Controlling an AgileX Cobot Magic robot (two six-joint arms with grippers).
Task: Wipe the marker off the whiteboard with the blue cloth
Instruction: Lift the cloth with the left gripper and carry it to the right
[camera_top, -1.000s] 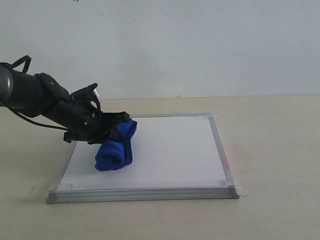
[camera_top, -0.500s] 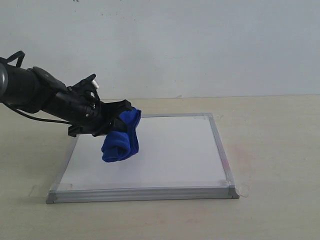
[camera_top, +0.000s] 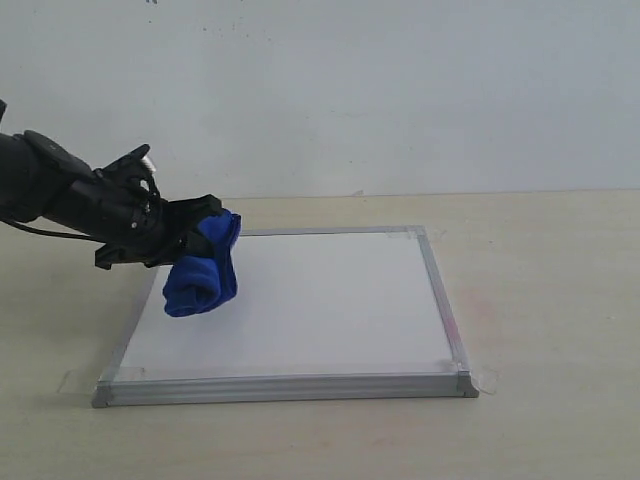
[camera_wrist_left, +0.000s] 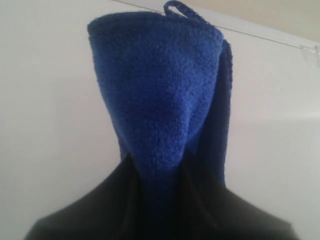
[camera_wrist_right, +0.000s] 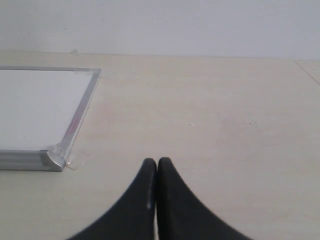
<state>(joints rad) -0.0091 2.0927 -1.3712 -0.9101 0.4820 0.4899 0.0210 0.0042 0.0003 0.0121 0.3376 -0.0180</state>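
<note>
My left hand (camera_top: 205, 228) is clamped on one end of the blue cloth (camera_top: 200, 275), which hangs over the left edge of the whiteboard (camera_top: 330, 300); I can't tell if they touch. My right hand (camera_wrist_right: 157, 172) is pressed closed on nothing, above the tabletop (camera_wrist_right: 225, 115). Since a second ago the cloth has shifted left.

My left arm (camera_top: 60, 190) enters from the left edge of the exterior view and reaches rightward. The forearm is near level and the wrist is pitched well down. My left gripper (camera_top: 196, 232) has its two black fingers (camera_wrist_left: 95, 210) clamped on one end of the blue cloth (camera_top: 200, 275), which droops below them. My right gripper (camera_wrist_right: 154, 165) has both fingers pressed together tip to tip, with nothing between them.
</note>
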